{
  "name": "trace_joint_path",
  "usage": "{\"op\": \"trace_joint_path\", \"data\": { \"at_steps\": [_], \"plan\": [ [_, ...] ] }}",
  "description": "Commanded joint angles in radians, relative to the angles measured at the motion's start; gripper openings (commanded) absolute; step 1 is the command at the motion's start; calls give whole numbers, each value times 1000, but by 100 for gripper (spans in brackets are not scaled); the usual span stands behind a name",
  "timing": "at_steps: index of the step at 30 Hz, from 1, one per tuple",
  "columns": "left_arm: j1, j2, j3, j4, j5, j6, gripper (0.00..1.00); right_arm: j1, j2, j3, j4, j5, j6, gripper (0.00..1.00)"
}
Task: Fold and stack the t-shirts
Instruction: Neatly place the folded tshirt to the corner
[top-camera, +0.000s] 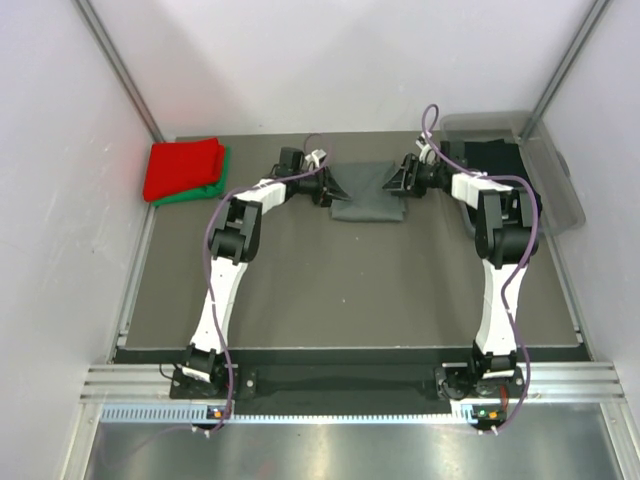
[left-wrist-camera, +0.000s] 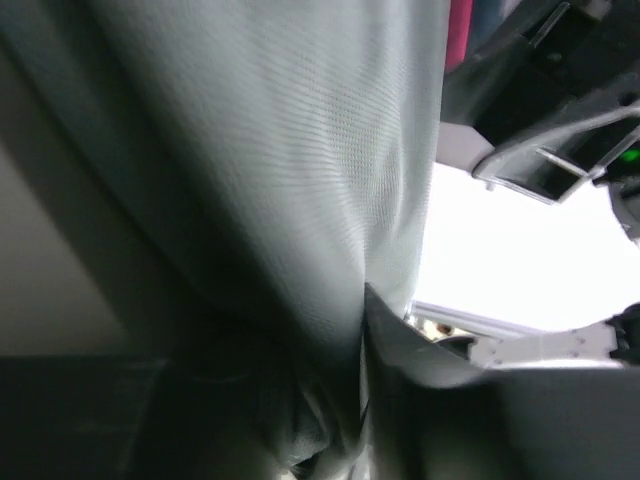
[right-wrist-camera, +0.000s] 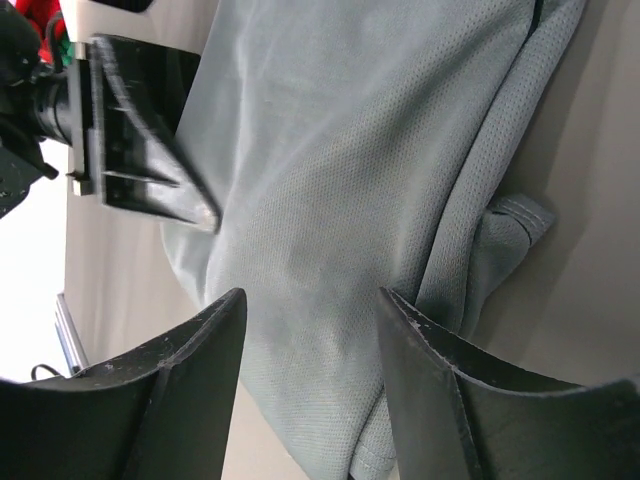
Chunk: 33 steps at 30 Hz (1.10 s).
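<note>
The dark grey t-shirt (top-camera: 365, 190) lies partly folded at the middle back of the mat. My left gripper (top-camera: 328, 188) is at its left edge. In the left wrist view that gripper (left-wrist-camera: 345, 370) has a bunched fold of the grey cloth (left-wrist-camera: 300, 160) pinched between its dark fingers. My right gripper (top-camera: 400, 180) is at the shirt's right edge. Its jaws (right-wrist-camera: 310, 295) stand open just over the grey cloth (right-wrist-camera: 330, 180), gripping nothing. A folded red t-shirt (top-camera: 183, 168) rests on a green one (top-camera: 218, 186) at the back left. The black t-shirt (top-camera: 498, 160) lies in the tub.
The clear plastic tub (top-camera: 552, 190) stands at the back right, close to my right arm. White walls close in the sides and back. The dark mat (top-camera: 350, 290) stretches from the shirt toward the arm bases. The left gripper's body (right-wrist-camera: 130, 140) shows in the right wrist view.
</note>
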Motion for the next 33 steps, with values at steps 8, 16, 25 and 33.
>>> {"op": "trace_joint_path", "data": {
  "at_steps": [8, 16, 25, 33],
  "plan": [
    [2, -99, -43, -139, -60, 182, 0, 6, -382, -189, -116, 96, -343, 55],
    [71, -349, -74, -617, -272, 619, 0, 1, -862, -452, -209, 151, -561, 59],
    [172, -457, -2, -952, -587, 943, 0, 0, -1161, -538, -358, 165, -626, 59],
    [250, -392, 198, -1054, -845, 1086, 0, -2, -1312, -647, -378, 165, -627, 59]
  ]
}}
